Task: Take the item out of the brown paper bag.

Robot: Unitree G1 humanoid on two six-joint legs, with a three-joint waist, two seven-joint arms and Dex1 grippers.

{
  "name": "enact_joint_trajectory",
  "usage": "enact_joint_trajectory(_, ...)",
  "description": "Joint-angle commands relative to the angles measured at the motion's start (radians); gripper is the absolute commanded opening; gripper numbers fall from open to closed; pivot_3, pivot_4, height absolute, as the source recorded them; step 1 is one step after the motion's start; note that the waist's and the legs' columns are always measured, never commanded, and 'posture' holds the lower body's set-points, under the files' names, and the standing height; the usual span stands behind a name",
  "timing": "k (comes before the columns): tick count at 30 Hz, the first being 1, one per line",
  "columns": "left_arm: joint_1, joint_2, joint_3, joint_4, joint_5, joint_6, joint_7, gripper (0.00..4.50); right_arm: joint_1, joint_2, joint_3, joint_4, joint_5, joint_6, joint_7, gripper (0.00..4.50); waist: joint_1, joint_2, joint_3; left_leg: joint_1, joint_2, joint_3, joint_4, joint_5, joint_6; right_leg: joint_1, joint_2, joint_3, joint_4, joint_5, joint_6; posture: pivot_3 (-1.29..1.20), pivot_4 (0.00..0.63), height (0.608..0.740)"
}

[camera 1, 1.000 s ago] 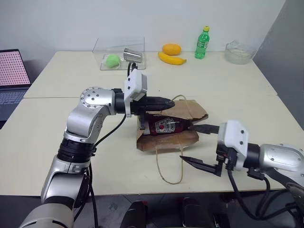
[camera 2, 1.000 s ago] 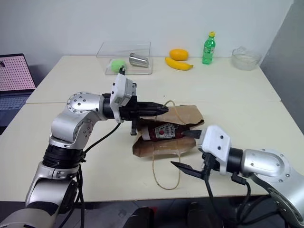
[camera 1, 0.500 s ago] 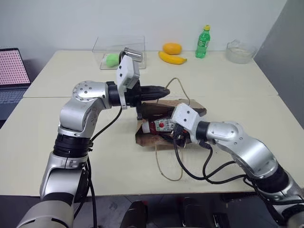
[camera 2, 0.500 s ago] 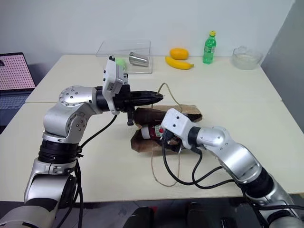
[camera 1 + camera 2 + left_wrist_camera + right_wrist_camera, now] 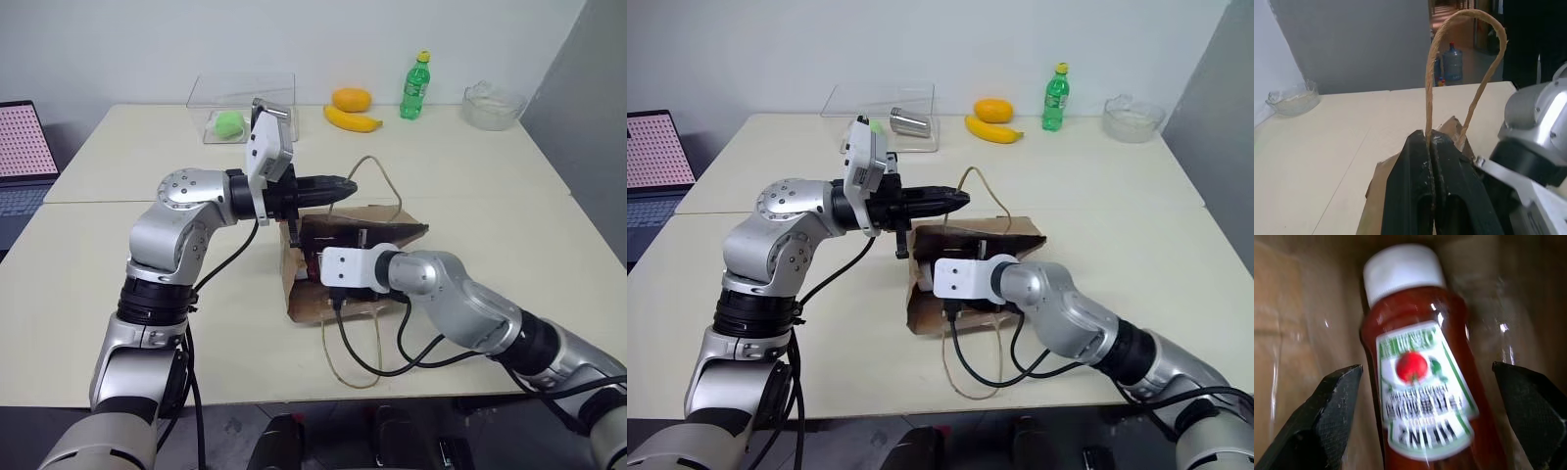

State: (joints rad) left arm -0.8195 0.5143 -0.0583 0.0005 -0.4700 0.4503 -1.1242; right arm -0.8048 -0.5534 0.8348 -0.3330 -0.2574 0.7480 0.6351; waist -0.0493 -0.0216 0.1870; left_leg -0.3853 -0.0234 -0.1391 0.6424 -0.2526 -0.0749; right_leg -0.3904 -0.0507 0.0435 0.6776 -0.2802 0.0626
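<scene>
Since a second ago the right gripper (image 5: 1420, 421) has swung in from the right side of the bag and pushed into the mouth of the bag (image 5: 343, 299); the left arm has barely shifted. Its fingers (image 5: 1327, 416) stand wide apart, released, one on each side of the ketchup bottle (image 5: 1420, 382) — touching nothing that can be seen. In the right wrist view the bottle lies inside the bag between the fingers, white cap pointing away from the gripper, label facing up, brown paper around it.

Above the bag, the left gripper (image 5: 338, 186) points level across the table, clenched on one cord handle (image 5: 1459, 58), which loops up past its fingertips and runs down to the bag's far rim. This lifts the upper side of the bag, so the mouth gapes toward the right arm. The second handle (image 5: 353, 357) trails loose on the table (image 5: 490, 196) on the near side of the bag.

Well beyond the bag, along the table's far edge, sit a clear box (image 5: 235, 98) with a green ball (image 5: 229, 122), a can (image 5: 274, 111), a banana (image 5: 353, 119), an orange fruit (image 5: 353, 98), a green bottle (image 5: 415, 86) and a glass bowl (image 5: 490, 105). A laptop (image 5: 20, 157) stands off the far left corner.
</scene>
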Motion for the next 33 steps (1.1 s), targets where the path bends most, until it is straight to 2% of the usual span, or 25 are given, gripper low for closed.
enact_joint_trajectory(1,-0.017,0.001,0.015,-0.035,-0.017,-0.005,0.003,0.0,-0.03,0.029,0.022,0.053,-0.077,-0.029,0.03,4.46,-0.001,0.0,0.0,0.0,0.0,0.0,0.0,0.0,0.0,0.0,0.0,0.0,0.0,0.0,0.0,0.0,0.15,0.74)
enact_joint_trajectory(10,-0.011,0.002,0.015,-0.036,-0.011,-0.005,0.008,0.0,-0.039,0.079,0.006,0.274,-0.18,-0.115,0.091,4.46,-0.001,0.0,0.0,0.0,0.0,0.0,0.0,0.0,0.0,0.0,0.0,0.0,0.0,0.0,0.0,0.0,0.15,0.74)
enact_joint_trajectory(14,-0.006,0.005,0.012,-0.031,-0.003,-0.013,0.007,0.0,-0.028,0.077,-0.025,0.297,-0.185,-0.165,0.122,3.59,-0.001,0.0,0.0,0.001,0.0,0.0,0.001,0.0,0.0,0.001,0.0,0.0,0.001,0.0,0.0,0.0,0.15,0.74)
enact_joint_trajectory(17,-0.003,0.009,0.01,-0.008,0.016,-0.033,0.007,0.0,-0.012,0.067,-0.072,0.25,-0.17,-0.213,0.142,3.26,0.0,0.0,0.0,0.001,0.0,0.0,0.001,0.0,0.0,0.001,0.0,0.0,0.001,0.0,0.0,0.0,0.15,0.74)
enact_joint_trajectory(25,-0.024,0.005,0.013,0.066,0.054,-0.079,0.029,0.0,0.041,0.037,-0.229,0.056,-0.074,-0.274,0.251,3.25,-0.002,0.0,0.0,0.0,0.0,0.0,0.0,0.0,0.0,0.0,0.0,0.0,0.0,0.0,0.0,0.0,0.15,0.74)
enact_joint_trajectory(33,-0.045,-0.008,0.015,0.111,0.069,-0.109,0.039,0.0,0.057,-0.044,-0.421,-0.076,0.158,-0.334,0.411,3.25,-0.002,0.0,0.0,0.0,-0.001,0.0,0.0,0.0,0.0,0.0,-0.001,0.0,0.0,0.0,0.0,0.0,0.15,0.74)
